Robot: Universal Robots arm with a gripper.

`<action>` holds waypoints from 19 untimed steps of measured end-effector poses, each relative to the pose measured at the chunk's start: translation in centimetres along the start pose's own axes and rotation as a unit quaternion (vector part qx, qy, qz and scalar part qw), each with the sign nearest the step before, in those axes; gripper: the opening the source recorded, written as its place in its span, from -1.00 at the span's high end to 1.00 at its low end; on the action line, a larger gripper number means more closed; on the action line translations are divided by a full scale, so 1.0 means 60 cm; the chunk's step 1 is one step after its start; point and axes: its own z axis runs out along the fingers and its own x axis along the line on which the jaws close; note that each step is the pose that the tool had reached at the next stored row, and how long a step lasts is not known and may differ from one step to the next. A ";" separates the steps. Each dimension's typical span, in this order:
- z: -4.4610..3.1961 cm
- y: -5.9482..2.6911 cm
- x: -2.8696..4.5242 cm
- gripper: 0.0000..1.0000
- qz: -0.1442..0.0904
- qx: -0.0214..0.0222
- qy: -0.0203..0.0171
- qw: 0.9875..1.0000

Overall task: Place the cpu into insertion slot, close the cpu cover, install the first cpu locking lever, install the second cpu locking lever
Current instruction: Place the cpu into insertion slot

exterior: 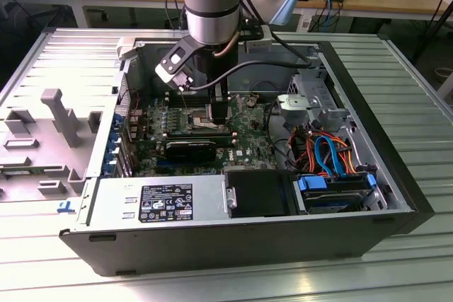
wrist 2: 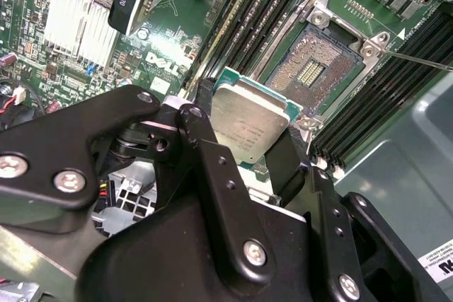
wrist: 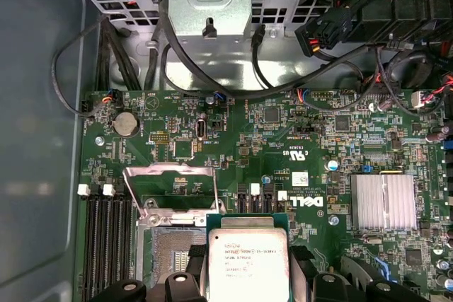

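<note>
The gripper's (wrist 2: 249, 131) black fingers (wrist 2: 204, 107) pinch the small, flat, square silvery-tan cpu (wrist 2: 248, 124) by two opposite edges. Small dark print covers the chip's metal face, and white lettering marks the green circuit board (wrist: 325, 139). The cpu is held just beside the square, silver-rimmed insertion slot (wrist 2: 315, 68), not seated in it; the slot's dark pin field lies bare. In the first wrist view the thin silvery frame of the cpu cover (wrist: 170, 168) stands swung open.
</note>
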 end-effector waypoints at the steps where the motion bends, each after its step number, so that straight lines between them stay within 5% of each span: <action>1: 0.000 0.000 0.000 -0.09 0.000 0.000 0.000 1.000; 19: 0.010 -0.006 0.004 -0.09 0.000 0.000 0.000 1.000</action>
